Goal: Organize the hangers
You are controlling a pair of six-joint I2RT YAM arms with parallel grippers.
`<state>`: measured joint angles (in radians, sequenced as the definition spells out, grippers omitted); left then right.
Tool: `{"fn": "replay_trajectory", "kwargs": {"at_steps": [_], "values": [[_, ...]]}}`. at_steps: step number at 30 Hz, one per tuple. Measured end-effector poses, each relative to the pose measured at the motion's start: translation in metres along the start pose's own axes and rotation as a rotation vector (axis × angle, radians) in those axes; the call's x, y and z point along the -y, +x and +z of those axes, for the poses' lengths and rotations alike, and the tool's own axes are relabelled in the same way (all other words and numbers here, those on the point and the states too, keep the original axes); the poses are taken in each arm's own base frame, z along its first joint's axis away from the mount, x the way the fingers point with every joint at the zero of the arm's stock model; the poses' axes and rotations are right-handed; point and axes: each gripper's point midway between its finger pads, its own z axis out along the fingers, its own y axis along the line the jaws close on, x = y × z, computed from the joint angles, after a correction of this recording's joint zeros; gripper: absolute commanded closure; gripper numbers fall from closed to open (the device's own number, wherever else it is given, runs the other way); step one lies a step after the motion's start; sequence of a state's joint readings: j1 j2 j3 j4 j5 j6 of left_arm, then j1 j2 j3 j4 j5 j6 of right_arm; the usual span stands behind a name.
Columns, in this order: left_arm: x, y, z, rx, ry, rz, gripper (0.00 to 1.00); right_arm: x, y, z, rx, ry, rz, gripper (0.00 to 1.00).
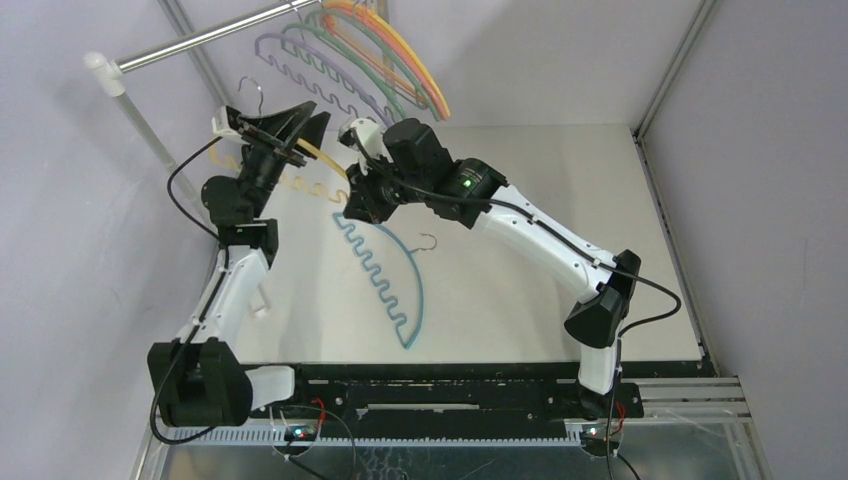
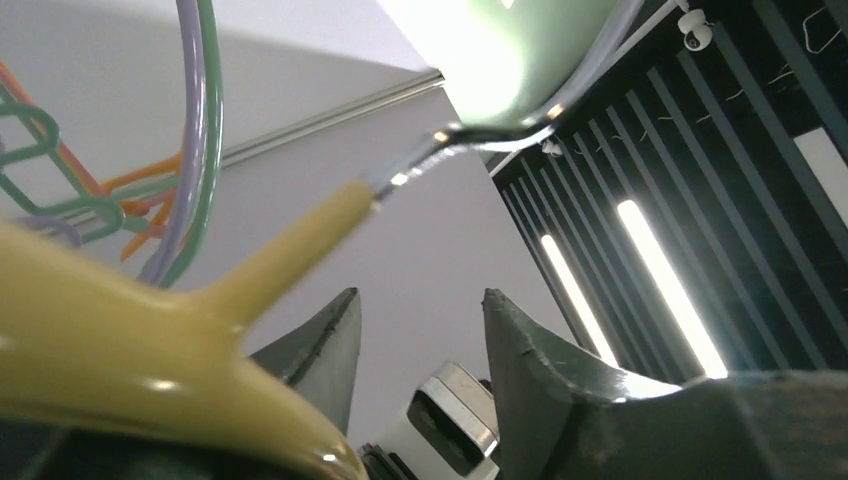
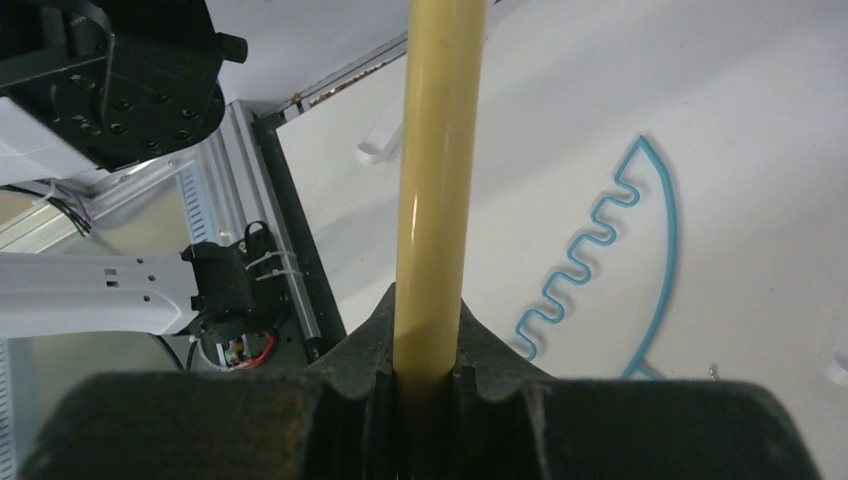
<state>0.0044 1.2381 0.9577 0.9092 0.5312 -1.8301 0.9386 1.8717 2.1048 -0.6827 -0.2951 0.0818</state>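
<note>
A yellow hanger (image 1: 320,160) is held up off the table between both arms, its wire hook (image 1: 252,95) pointing up. My left gripper (image 1: 315,112) is open near its top: in the left wrist view the yellow body (image 2: 120,350) crosses the base of the jaws while the fingertips (image 2: 345,310) stand apart around empty air. My right gripper (image 1: 352,192) is shut on the hanger's arm, and that yellow bar (image 3: 435,150) runs straight up from between its pads. A teal wavy hanger (image 1: 385,285) lies flat on the table below the right wrist.
A silver rail (image 1: 200,38) on a white post (image 1: 105,72) crosses the back left. Purple, green, orange and yellow hangers (image 1: 380,60) hang from it, just beyond both grippers. Metal frame posts stand at the back corners.
</note>
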Motion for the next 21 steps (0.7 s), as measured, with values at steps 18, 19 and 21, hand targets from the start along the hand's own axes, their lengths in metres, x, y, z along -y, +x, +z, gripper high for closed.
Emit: {"fn": "replay_trajectory", "kwargs": {"at_steps": [18,19,21], "values": [[-0.045,0.041,-0.064,-0.048,-0.235,0.122,0.00,0.027,0.003,-0.007,-0.018,0.097,0.014,1.00],[-0.043,0.042,-0.065,-0.052,-0.267,0.163,0.01,0.029,0.001,-0.007,-0.016,0.100,0.014,1.00],[-0.035,0.041,-0.066,-0.050,-0.319,0.261,0.01,0.029,-0.006,-0.008,0.002,0.102,0.010,1.00]]}}
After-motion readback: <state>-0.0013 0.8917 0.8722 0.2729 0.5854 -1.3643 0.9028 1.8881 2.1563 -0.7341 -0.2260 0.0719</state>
